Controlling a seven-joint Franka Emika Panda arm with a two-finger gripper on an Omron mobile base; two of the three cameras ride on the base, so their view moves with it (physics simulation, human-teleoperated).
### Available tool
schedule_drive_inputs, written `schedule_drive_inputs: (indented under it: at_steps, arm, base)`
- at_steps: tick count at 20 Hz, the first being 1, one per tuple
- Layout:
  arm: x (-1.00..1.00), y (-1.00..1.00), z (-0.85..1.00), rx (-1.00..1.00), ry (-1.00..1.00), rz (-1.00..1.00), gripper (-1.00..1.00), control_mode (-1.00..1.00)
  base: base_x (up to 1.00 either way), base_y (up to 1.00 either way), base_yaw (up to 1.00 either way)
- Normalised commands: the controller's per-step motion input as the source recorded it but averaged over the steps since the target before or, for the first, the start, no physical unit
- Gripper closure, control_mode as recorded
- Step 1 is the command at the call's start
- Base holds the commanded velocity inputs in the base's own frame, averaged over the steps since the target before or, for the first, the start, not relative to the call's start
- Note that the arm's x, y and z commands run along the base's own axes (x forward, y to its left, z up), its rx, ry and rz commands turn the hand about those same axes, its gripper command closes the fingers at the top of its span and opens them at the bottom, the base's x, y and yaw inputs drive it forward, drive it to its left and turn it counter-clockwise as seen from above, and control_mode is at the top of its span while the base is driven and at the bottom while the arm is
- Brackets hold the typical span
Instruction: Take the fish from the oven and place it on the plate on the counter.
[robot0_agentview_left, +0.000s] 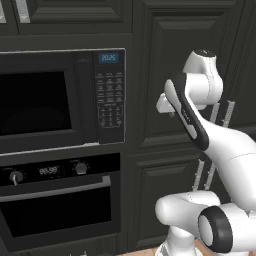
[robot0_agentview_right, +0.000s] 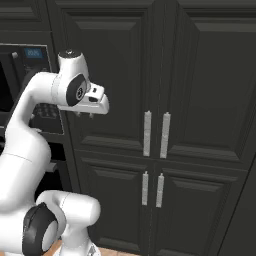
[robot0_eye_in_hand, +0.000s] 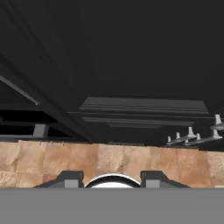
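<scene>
Farthest left in the left base view is the oven (robot0_agentview_left: 55, 205), set low in the wall of dark cabinets, under the black microwave (robot0_agentview_left: 60, 100) with its keypad. The oven door is closed: the silver bar handle (robot0_agentview_left: 55, 191) runs flat across the top of the dark glass, and the two knobs and small display sit above it undisturbed. So the first step, getting the door open, is not yet done by the look of it. The fish is presumably behind that door; nothing of it can be seen through the glass.

Moving right, the white arm rises from the base and bends up in front of the tall cabinet doors (robot0_agentview_right: 200, 100), well to the right of the oven and higher than its handle. The end effector (robot0_agentview_right: 85, 115) points downward at the end of the wrist, touching nothing. In the hand view its two dark fingertips (robot0_eye_in_hand: 70, 178) stand apart with nothing between them; past them lie the tan tiled floor (robot0_eye_in_hand: 122, 159) and the foot of the dark cabinets, with the pale cabinet handles (robot0_eye_in_hand: 192, 136) off to the right.

No plate or worktop is to be found in these pictures, so where the fish must go cannot be told from here.

As I judge it, the task is at its very start: the oven remains to be opened, the fish to be grasped and carried, and the plate to be reached.
</scene>
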Motion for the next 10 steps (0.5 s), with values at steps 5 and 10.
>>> schedule_drive_inputs:
  at_steps: [5, 10]
  arm:
    - [-0.60, 0.18, -0.06, 0.00, -0.06, 0.08, -1.00, -1.00]
    - [-0.77, 0.86, -0.14, 0.00, 0.00, 0.44, -1.00, -1.00]
  base:
    - [0.00, 0.00, 0.00]
    - [0.00, 0.00, 0.00]
